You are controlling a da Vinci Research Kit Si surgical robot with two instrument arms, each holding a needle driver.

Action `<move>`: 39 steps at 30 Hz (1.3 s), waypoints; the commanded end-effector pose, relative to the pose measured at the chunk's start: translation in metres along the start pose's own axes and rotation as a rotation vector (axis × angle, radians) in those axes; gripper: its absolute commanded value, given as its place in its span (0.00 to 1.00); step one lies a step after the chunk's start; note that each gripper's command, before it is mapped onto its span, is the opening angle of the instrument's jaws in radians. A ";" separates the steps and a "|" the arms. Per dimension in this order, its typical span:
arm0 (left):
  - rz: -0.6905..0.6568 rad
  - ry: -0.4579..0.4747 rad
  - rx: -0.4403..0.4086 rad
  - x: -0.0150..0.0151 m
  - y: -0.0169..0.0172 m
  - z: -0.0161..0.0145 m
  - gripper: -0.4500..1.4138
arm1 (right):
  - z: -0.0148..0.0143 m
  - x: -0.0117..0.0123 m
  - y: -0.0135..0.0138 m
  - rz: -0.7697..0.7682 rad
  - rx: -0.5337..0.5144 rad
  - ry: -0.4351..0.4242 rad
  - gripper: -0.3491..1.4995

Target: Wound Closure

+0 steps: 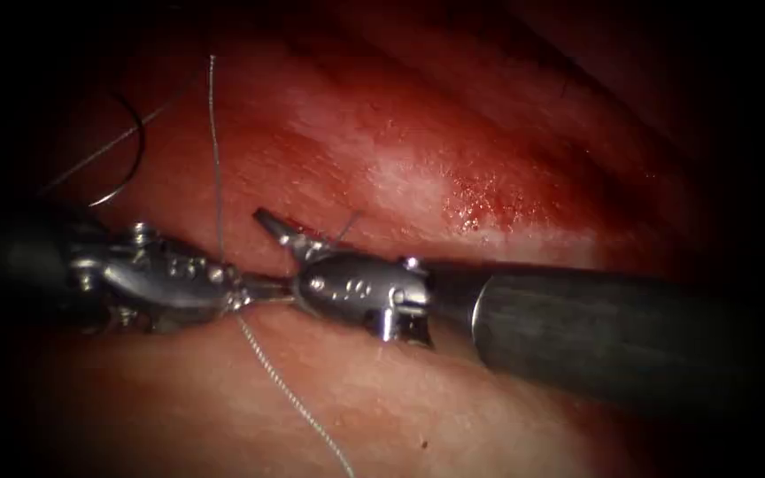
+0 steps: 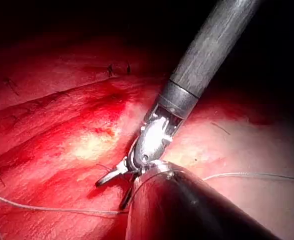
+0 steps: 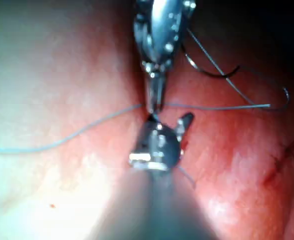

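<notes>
Endoscope view: left claw (image 1: 254,290) clamped on thread (image 1: 294,400), right claw (image 1: 278,257) spread wide, empty, needle (image 1: 130,159) lying free on tissue (image 1: 418,177).

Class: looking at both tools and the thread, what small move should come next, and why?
Probably the right tool should close its open jaws on the thread: they hold nothing and sit beside the left tool, whose shut jaws hold the thread. The needle lies free on the tissue.

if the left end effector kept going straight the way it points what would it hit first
Most likely the right end effector: the left end effector, shut on the thread, points right, almost at the right tool's wrist. Depth is unclear, so it might pass beside it.
</notes>
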 end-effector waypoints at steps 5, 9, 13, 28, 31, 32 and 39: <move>0.005 -0.001 -0.005 0.0000 0.0004 0.0005 0.00 | 0.0003 -0.0008 -0.0005 -0.016 0.018 -0.001 0.00; 0.009 -0.001 -0.009 0.0000 0.0006 0.0000 0.00 | -0.0002 -0.0006 -0.0005 -0.039 0.013 -0.015 0.00; 0.011 0.009 -0.027 -0.0003 0.0005 -0.0021 0.00 | -0.0015 0.0000 -0.0002 -0.015 0.006 0.009 0.29; 0.087 0.018 0.005 -0.0150 -0.0102 -0.0070 0.00 | -0.0070 0.0010 0.0027 0.052 -0.048 0.004 0.75; 0.087 0.016 0.015 -0.0159 -0.0109 -0.0058 0.00 | -0.0070 0.0010 0.0028 0.053 -0.049 0.004 0.75; 0.087 0.017 0.009 -0.0159 -0.0110 -0.0055 0.00 | -0.0070 0.0010 0.0028 0.053 -0.049 0.003 0.74; 0.098 -0.066 -0.019 -0.0162 -0.0101 -0.0046 0.22 | -0.0070 0.0011 0.0027 0.053 -0.048 0.004 0.74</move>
